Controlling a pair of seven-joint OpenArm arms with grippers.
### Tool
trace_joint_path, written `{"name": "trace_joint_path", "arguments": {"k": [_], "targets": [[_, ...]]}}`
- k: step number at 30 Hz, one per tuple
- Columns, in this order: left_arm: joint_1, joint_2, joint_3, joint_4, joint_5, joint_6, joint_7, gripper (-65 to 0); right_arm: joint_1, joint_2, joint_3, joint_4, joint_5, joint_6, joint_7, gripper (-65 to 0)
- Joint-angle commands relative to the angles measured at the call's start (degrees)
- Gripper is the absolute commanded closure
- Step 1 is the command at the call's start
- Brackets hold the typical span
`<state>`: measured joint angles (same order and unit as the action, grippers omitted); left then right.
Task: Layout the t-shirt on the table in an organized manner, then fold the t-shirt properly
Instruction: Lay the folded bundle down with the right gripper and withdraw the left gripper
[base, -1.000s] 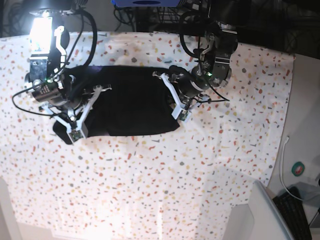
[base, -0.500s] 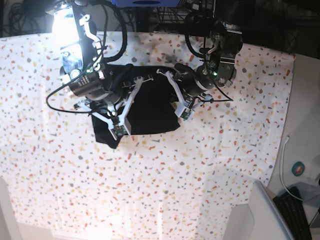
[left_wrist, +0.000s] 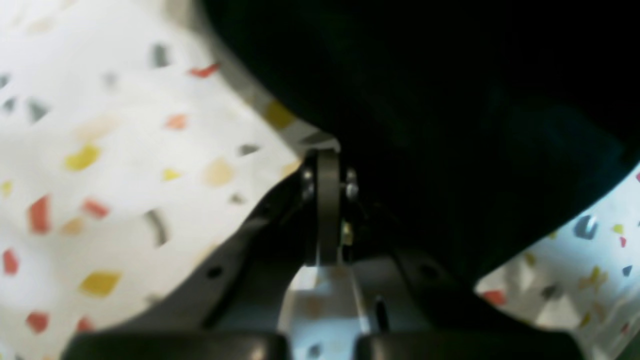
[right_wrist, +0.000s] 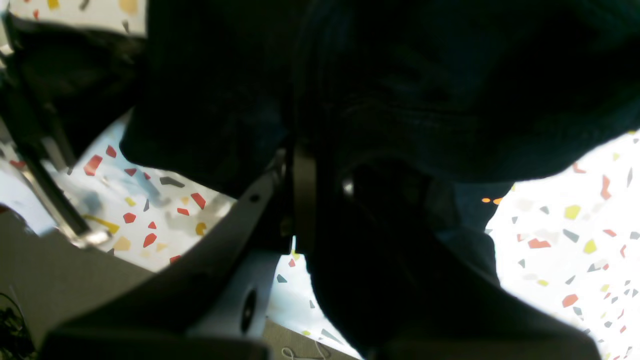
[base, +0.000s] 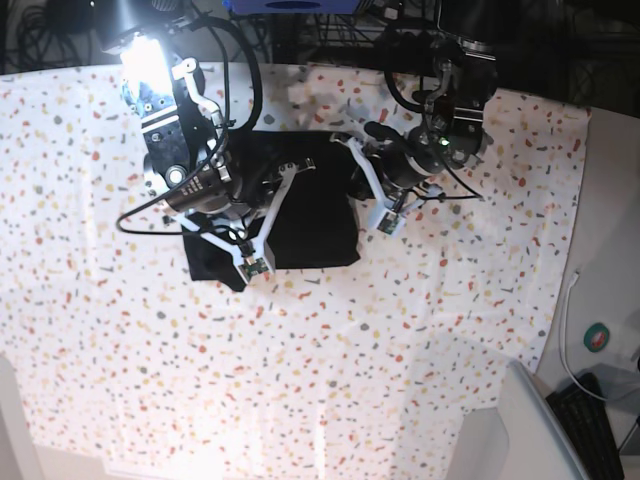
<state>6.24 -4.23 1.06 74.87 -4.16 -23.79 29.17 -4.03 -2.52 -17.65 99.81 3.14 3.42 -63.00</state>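
Note:
The black t-shirt (base: 315, 222) lies bunched and folded over on the speckled table (base: 420, 330), at the back middle. My right gripper (base: 262, 205), on the base view's left, is over the shirt's left part. In the right wrist view it (right_wrist: 303, 165) is shut, with the t-shirt (right_wrist: 425, 85) draped over and around its fingers. My left gripper (base: 352, 175) is at the shirt's right edge. In the left wrist view it (left_wrist: 326, 165) is shut, its tip in the edge of the t-shirt (left_wrist: 450, 100). The neck patch is hidden.
The table's right edge (base: 565, 270) drops to grey floor, where a white cable (base: 568, 330) and a small round object (base: 597, 337) lie. A grey bin corner (base: 505, 430) and a keyboard (base: 590, 425) are at the front right. Cables and equipment stand behind the table.
My right arm has swung right, carrying the shirt's left side over the middle, so the shirt now looks much narrower. My left arm has shifted slightly right.

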Motion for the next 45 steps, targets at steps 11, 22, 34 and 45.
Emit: {"name": "trace_joint_path", "arguments": {"k": [11,22,34,45], "targets": [[0.8,-0.2,-2.8,1.1,0.8,0.5,-0.3,0.0,0.7,-3.3,-1.1,1.1,0.2,-0.2,-1.0,0.0],[2.4,-0.9,-3.6,3.6,0.4,0.5,-0.3,0.0,1.4,-3.1,-2.6,0.9,0.2,-3.6,-0.8,0.0],[14.7,-5.9,-21.2,23.0,-4.6,0.2,8.6,0.0,1.8,-4.8,-2.9,-4.3,0.6,-3.6,-0.7,0.0],[20.2,-8.4,-42.7,27.0,-8.8,0.1,12.7,0.0,3.5,-5.0,-3.0,-9.3,13.4,-3.6,8.3,-39.0]]}}
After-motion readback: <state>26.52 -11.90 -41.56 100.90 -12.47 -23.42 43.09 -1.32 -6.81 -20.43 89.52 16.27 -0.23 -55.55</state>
